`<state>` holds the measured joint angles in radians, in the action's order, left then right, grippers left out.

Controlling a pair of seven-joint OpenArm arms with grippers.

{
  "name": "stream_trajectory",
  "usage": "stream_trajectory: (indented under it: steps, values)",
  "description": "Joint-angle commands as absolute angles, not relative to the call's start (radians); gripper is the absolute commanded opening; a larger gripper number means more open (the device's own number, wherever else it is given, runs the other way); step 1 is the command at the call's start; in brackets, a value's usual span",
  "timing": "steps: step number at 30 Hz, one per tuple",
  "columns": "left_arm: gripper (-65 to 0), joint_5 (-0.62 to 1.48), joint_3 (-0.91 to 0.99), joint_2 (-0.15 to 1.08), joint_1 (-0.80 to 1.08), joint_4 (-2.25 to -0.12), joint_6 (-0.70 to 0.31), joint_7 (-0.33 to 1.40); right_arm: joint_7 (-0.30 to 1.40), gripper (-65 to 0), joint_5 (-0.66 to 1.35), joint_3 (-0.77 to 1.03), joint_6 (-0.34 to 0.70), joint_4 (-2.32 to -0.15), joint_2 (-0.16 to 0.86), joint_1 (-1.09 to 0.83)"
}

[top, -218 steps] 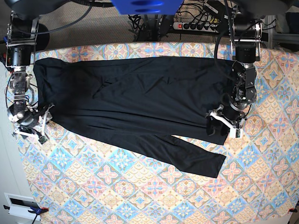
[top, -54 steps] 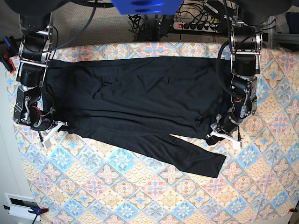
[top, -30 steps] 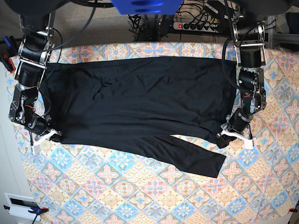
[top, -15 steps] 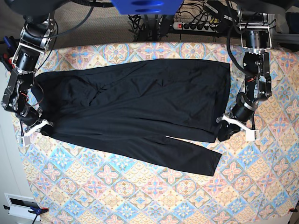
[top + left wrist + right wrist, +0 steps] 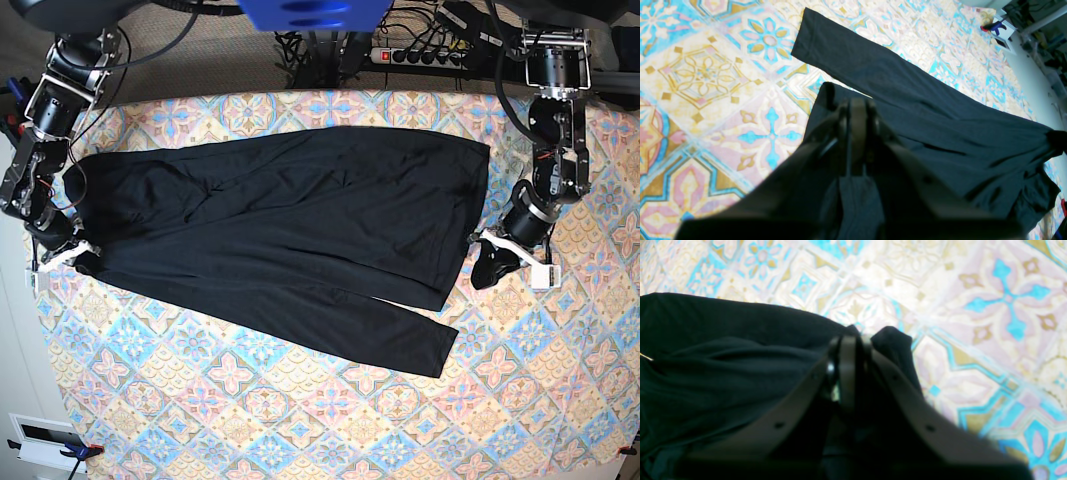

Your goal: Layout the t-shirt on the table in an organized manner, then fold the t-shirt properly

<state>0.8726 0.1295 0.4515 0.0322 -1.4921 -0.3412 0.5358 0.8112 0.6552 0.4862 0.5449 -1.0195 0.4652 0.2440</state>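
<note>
Only the right pincer grips an end of the t-shirt (image 5: 290, 230) — left pincer (image 5: 490, 268) at frame right, right pincer (image 5: 72, 258) at frame left — apparently to stretch it flat over the tabletop (image 5: 300, 420).

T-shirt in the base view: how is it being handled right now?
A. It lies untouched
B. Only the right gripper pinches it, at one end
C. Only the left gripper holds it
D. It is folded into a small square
B: only the right gripper is shut on an end of the spread t-shirt.
</note>
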Motion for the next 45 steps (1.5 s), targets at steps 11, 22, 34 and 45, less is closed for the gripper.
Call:
stream_trajectory:
  steps: [11,22,34,45]
  values:
    - [-56.1,0.895,0.245,0.452,-0.018,-1.349,-0.349,0.519,0.796,-65.0,0.673,0.486,0.549,-1.041,0.486,0.263]
    - [-38.0,0.891,0.311,0.401,-0.344,-0.808,-0.386,0.613,0.797,-65.0,0.673,0.486,0.549,-1.041,0.483,0.262]
    - [-37.6,0.7,0.311,0.246,-0.432,-0.785,-0.384,0.621,0.797,-65.0,0.673,0.486,0.549,-1.043,0.466,0.262]
    - [-37.6,0.682,0.311,0.203,-0.46,-0.671,-0.384,0.613,0.797,-65.0,0.673,0.486,0.549,-1.043,0.466,0.262]
